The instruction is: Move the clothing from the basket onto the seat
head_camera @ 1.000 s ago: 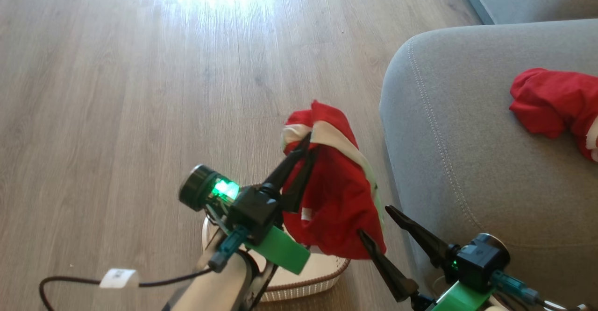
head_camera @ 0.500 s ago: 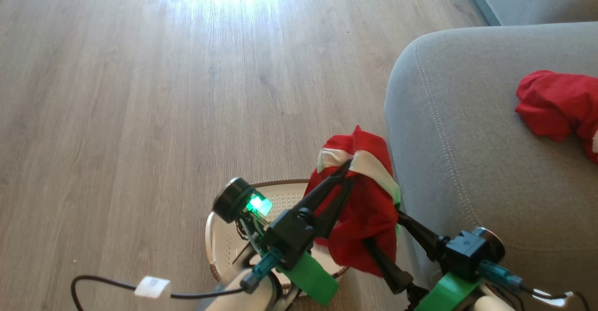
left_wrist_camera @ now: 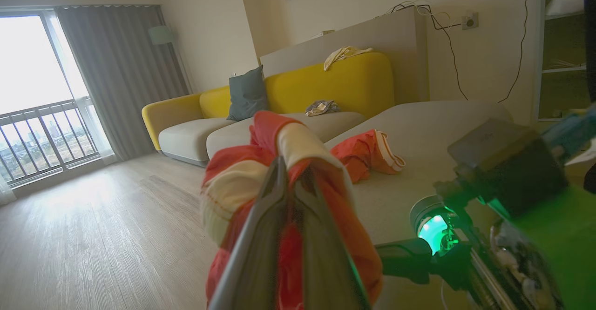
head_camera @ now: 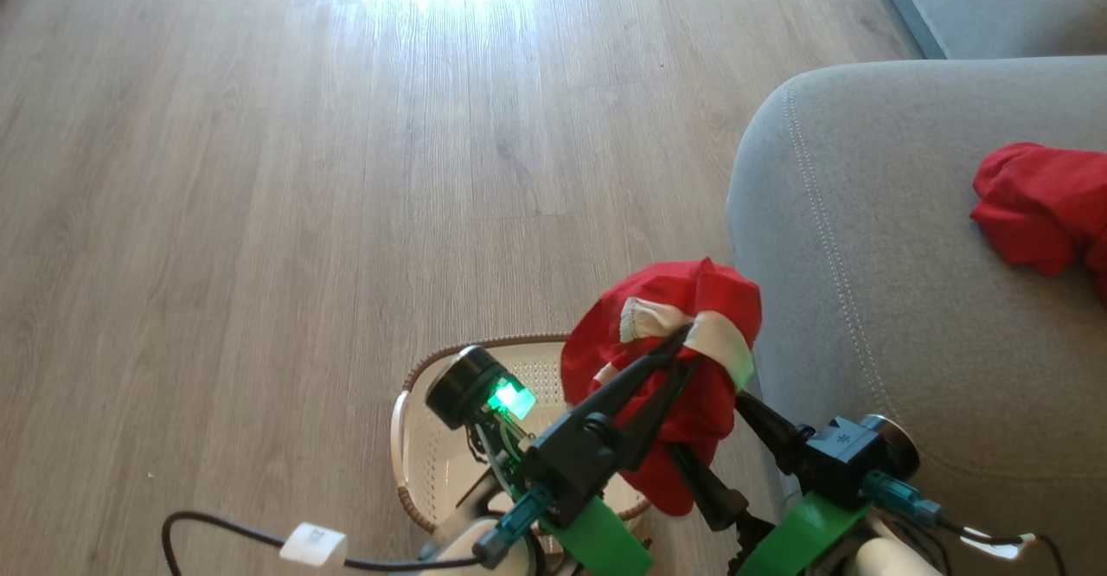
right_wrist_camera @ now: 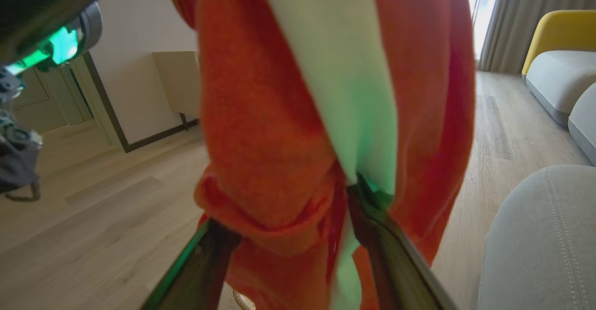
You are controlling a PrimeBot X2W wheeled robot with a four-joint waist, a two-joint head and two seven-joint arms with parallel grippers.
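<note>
A red garment (head_camera: 662, 291) with white trim hangs in mid-air over the right edge of the cream basket (head_camera: 415, 438), just beside the rounded corner of the grey seat (head_camera: 882, 316). It is pinched at its white band by the left claw (head_camera: 686, 344), whose two dark fingers are pressed together on the cloth. The bulk of the fabric droops below the grip. Just beneath, the right claw (right_wrist_camera: 285, 205) stands spread wide, one finger on either side of the hanging folds. In the right wrist view the tip of one finger meets the white band; whether the cloth actually rests on these fingers or merely hangs against them is hard to tell. A second red garment (head_camera: 1033, 208) lies crumpled on top of the seat, well apart from the held one. The basket sits on the pale wood floor (head_camera: 259, 213), close against the seat's side, with its perforated wall and brown rim showing behind the left arm.
</note>
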